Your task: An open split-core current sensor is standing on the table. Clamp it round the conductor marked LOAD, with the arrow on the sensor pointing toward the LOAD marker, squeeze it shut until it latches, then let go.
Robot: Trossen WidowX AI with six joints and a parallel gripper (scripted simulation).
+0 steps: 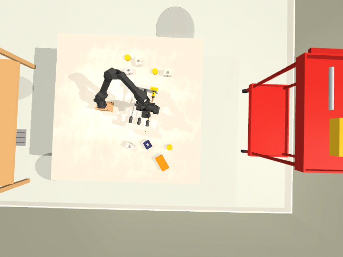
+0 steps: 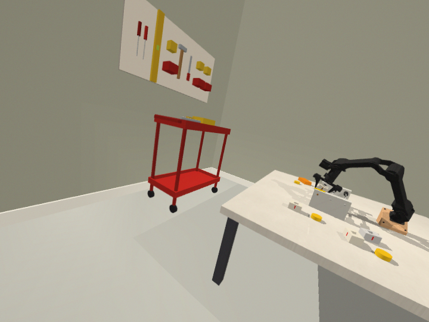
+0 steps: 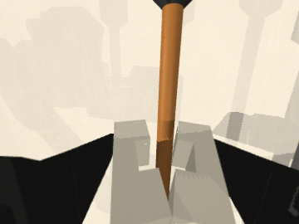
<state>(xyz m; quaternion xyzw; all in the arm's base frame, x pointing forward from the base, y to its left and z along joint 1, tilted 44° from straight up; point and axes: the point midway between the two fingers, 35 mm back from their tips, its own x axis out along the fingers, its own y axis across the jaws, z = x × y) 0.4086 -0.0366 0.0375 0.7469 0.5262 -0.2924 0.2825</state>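
My gripper (image 2: 325, 188) (image 3: 160, 140) is shut on the grey-white split-core sensor (image 3: 134, 192), one black finger on each side. In the wrist view the copper conductor (image 3: 169, 62) (image 1: 152, 100) runs down into the gap between the sensor's two halves. The halves stand apart at their far ends and come close together at the near end. The conductor carries the yellow LOAD marker (image 1: 154, 88) at one end of the rack. The arm mostly hides the sensor in the top view. I cannot see its arrow, and the latch cannot be made out.
The rack's grey end plate (image 2: 329, 205) stands beside the gripper, with two other conductors towards the arm's base (image 1: 106, 106). White blocks (image 1: 167, 73) (image 2: 294, 206), yellow discs (image 1: 155, 71) (image 2: 316, 217), a blue block (image 1: 145, 145) and an orange block (image 1: 162, 163) lie around.
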